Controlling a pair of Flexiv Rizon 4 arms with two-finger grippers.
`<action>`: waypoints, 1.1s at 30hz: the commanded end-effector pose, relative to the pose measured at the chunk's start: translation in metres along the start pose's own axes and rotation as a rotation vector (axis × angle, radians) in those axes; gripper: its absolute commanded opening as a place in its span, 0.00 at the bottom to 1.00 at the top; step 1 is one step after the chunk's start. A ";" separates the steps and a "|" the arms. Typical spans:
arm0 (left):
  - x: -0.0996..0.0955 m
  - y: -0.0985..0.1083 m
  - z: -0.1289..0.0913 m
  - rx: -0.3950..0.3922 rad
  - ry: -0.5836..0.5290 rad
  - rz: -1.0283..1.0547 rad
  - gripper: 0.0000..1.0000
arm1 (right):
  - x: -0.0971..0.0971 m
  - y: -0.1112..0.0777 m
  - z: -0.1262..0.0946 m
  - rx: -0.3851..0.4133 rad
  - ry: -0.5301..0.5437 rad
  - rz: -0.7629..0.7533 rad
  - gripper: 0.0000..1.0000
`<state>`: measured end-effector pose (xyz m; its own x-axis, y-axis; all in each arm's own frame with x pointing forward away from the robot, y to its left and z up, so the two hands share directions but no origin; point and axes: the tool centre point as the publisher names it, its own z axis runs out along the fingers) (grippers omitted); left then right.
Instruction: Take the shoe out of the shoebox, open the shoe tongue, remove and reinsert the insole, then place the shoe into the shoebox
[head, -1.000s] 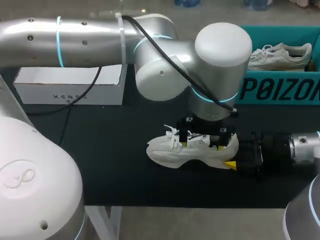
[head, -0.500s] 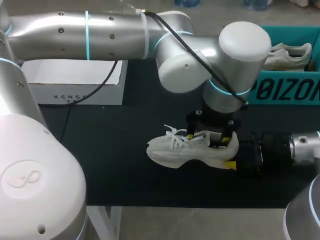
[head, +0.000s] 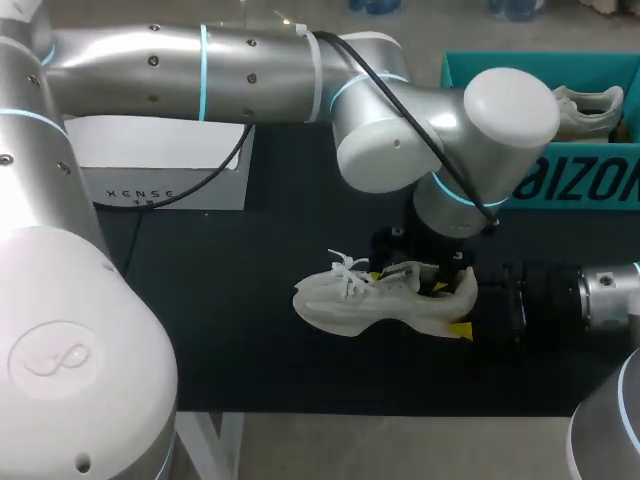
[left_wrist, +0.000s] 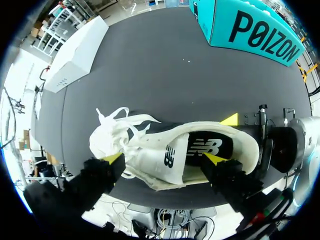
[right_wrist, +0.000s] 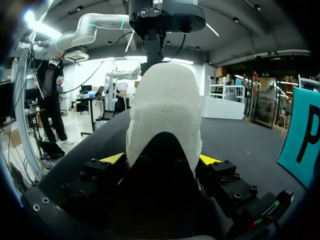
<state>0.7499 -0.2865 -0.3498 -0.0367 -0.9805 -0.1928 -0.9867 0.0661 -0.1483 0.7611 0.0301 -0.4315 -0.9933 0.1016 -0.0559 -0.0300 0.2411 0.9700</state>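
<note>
The white shoe (head: 370, 300) lies on its sole near the middle of the black table (head: 230, 330), outside the shoebox, with its toe and loose laces toward 9 o'clock and its heel toward 3 o'clock. The right gripper (head: 463, 308) comes in low from 3 o'clock and pinches the heel, one yellow tip pressed to each side of it, as the right wrist view (right_wrist: 161, 159) shows. The left gripper (head: 410, 281) hangs over the shoe's opening with its claw spread wide; in its own view (left_wrist: 164, 159) the tips stand at either end of the opening, pinching nothing, and the dark insole (left_wrist: 207, 147) lies inside the shoe. The teal shoebox (head: 590, 180) stands at 2 o'clock from the shoe, holding a second white shoe (head: 590, 105). A white box (head: 160, 165) sits at 10 o'clock.
</note>
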 end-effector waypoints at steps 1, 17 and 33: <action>0.004 0.003 0.001 0.012 -0.060 -0.127 0.79 | 0.000 -0.002 0.003 0.003 -0.003 0.000 0.00; -0.031 0.000 -0.010 0.003 -0.070 -0.146 0.00 | 0.000 -0.002 0.003 0.003 -0.003 0.000 0.00; -0.088 -0.020 -0.011 -0.065 -0.009 -0.240 0.00 | 0.000 -0.002 0.003 0.003 -0.003 0.000 0.00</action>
<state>0.7726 -0.2125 -0.3187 0.1142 -0.9636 -0.2416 -0.9889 -0.0870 -0.1207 0.7614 0.0306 -0.4315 -0.9932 0.1020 -0.0564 -0.0305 0.2396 0.9704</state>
